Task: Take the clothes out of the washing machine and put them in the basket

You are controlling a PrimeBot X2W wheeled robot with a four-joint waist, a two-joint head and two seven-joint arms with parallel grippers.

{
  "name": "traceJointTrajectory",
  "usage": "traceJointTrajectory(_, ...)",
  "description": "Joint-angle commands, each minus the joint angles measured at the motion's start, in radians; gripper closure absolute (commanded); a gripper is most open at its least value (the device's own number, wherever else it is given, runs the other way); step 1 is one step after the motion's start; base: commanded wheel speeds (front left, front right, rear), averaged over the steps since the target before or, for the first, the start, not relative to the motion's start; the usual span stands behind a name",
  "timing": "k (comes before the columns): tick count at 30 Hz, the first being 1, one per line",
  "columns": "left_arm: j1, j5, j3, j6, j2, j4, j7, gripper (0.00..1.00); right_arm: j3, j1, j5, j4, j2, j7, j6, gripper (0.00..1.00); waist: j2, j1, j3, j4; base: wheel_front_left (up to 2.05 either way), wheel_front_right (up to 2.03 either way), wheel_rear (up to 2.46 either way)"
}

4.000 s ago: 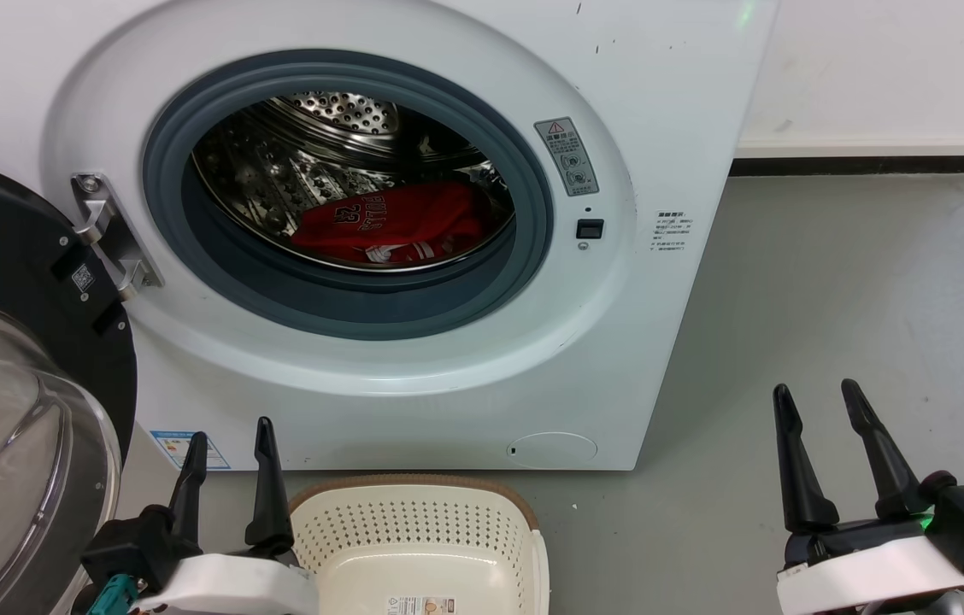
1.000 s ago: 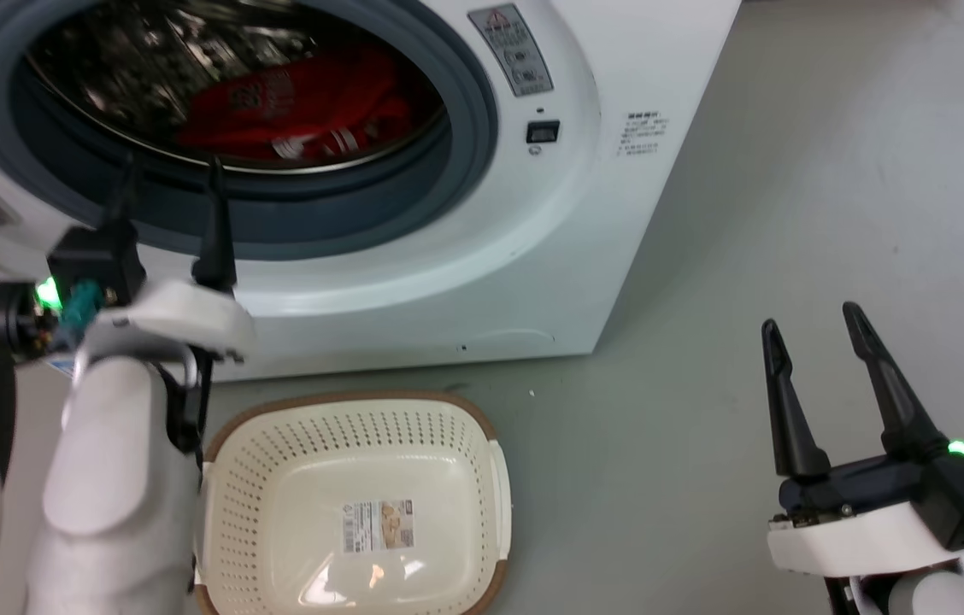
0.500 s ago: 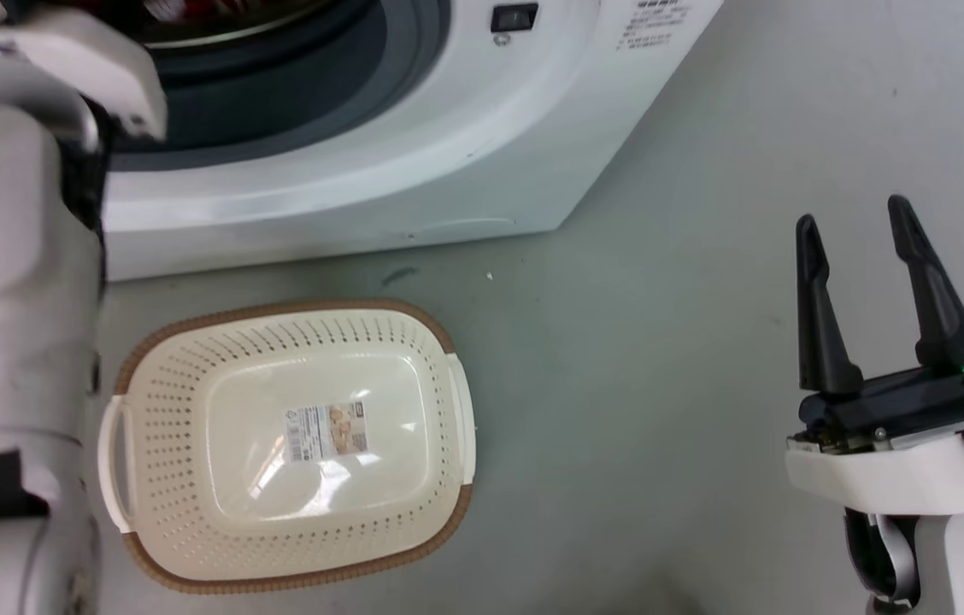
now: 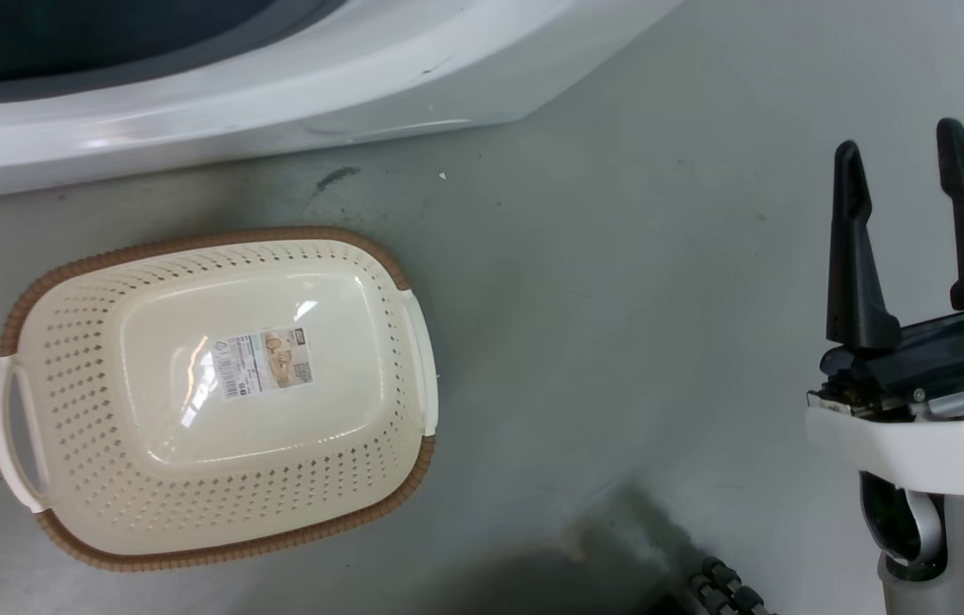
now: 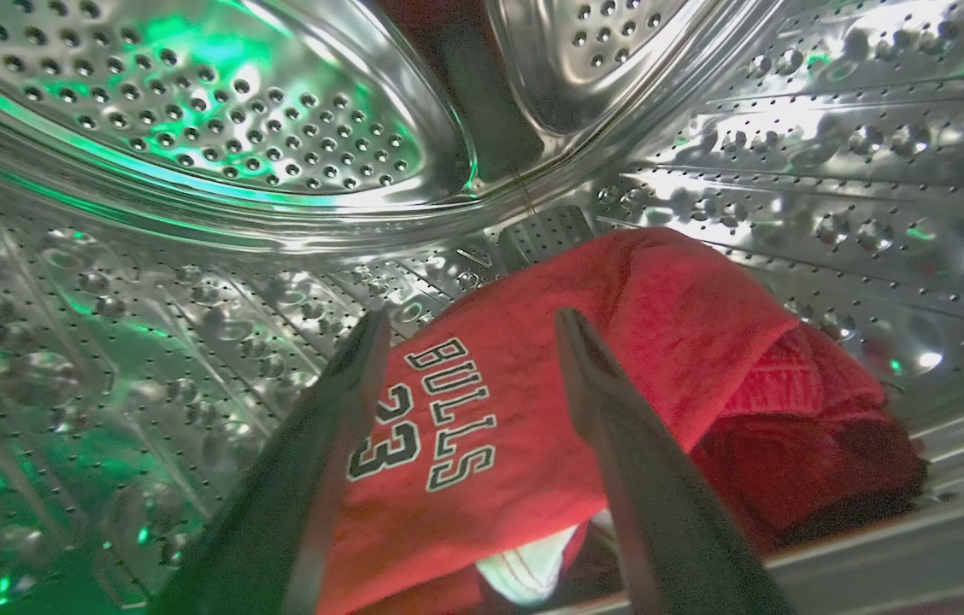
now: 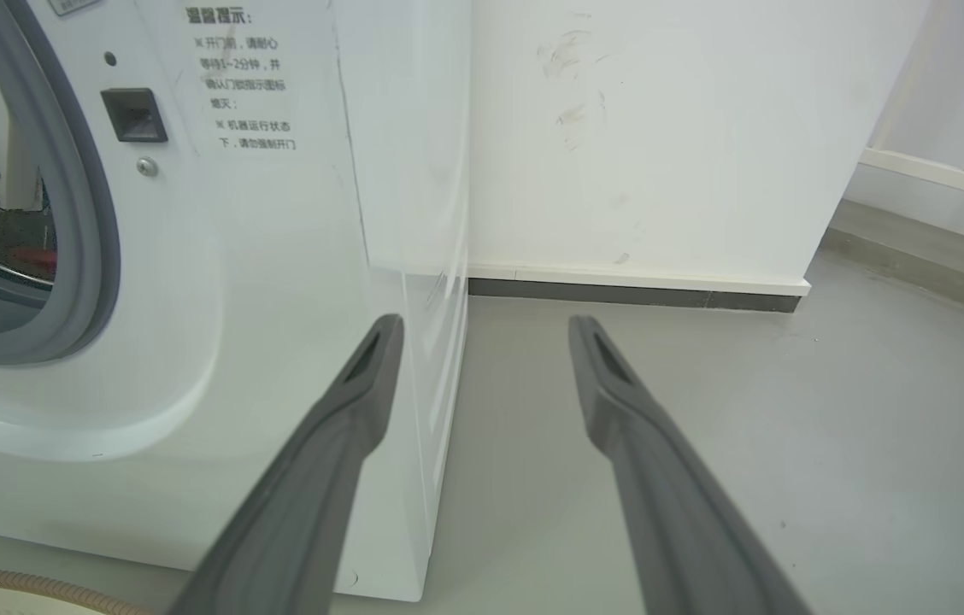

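Inside the perforated steel drum (image 5: 191,128) of the washing machine lie the red clothes (image 5: 661,342), with "BULLS 23" lettering facing up. My left gripper (image 5: 473,318) is open inside the drum, its fingers just above and to either side of the lettering, holding nothing. The cream basket (image 4: 200,241) stands empty on the floor in front of the washing machine (image 4: 277,85), a label on its bottom. My right gripper (image 4: 898,139) hangs open and empty over bare floor to the right of the basket. In the right wrist view the open right gripper (image 6: 486,325) points past the machine's front corner (image 6: 277,256).
Grey floor (image 4: 619,299) spreads between the basket and my right arm. A white wall (image 6: 661,128) with a dark baseboard stands behind and right of the machine. A black ribbed cable (image 4: 725,589) shows at the head view's bottom edge.
The head camera has tilted further down, so the drum opening has slid mostly out at the top left of its picture and my left arm out at the left edge. The right gripper stays open.
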Motion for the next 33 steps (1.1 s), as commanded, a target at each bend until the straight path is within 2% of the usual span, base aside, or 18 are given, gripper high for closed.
traceJointTrajectory(1,-0.036,-0.008,-0.017,0.0,0.005,0.013,0.021,0.0,0.0,-0.022,0.009,-0.011,0.003,-0.002,-0.001,0.0,0.0,-0.0002,0.03,-0.019,0.0,0.0,0.0)
traceJointTrajectory(8,-0.161,-0.091,-0.089,0.0,0.013,0.093,0.205,0.0,-0.002,-0.04,0.036,-0.029,0.003,-0.002,-0.001,0.0,0.0,-0.0002,0.086,-0.046,0.0,0.0,0.0)
traceJointTrajectory(9,-0.161,-0.091,-0.089,0.0,0.013,0.093,0.205,0.0,-0.002,-0.04,0.036,-0.029,0.003,-0.002,-0.001,0.0,0.0,-0.0002,0.086,-0.046,0.0,0.0,0.0)
traceJointTrajectory(11,-0.205,-0.125,-0.133,0.0,0.014,0.115,0.304,0.0,-0.006,-0.043,0.044,-0.036,0.003,-0.002,-0.001,0.0,0.0,-0.0002,0.107,-0.053,0.0,0.0,0.0)
traceJointTrajectory(19,-0.278,-0.183,-0.245,0.0,0.036,0.141,0.502,0.0,-0.005,-0.057,0.057,-0.047,0.003,-0.002,-0.001,0.0,0.0,-0.0002,0.15,-0.062,0.0,0.0,0.0)
traceJointTrajectory(31,-0.281,-0.234,-0.337,-0.001,0.079,0.139,0.519,0.0,0.001,-0.066,0.068,-0.053,0.003,-0.002,-0.001,0.0,0.0,-0.0002,0.18,-0.068,0.0,0.0,0.0)
traceJointTrajectory(32,-0.28,-0.236,-0.344,-0.001,0.086,0.137,0.51,0.26,0.002,-0.067,0.069,-0.052,0.003,-0.002,-0.001,0.0,0.0,-0.0002,0.181,-0.068,0.0,0.0,0.0)
traceJointTrajectory(33,-0.279,-0.239,-0.35,-0.001,0.091,0.136,0.505,1.0,0.001,-0.069,0.069,-0.051,0.003,-0.002,-0.001,0.0,0.0,-0.0002,0.181,-0.068,0.0,0.0,0.0)
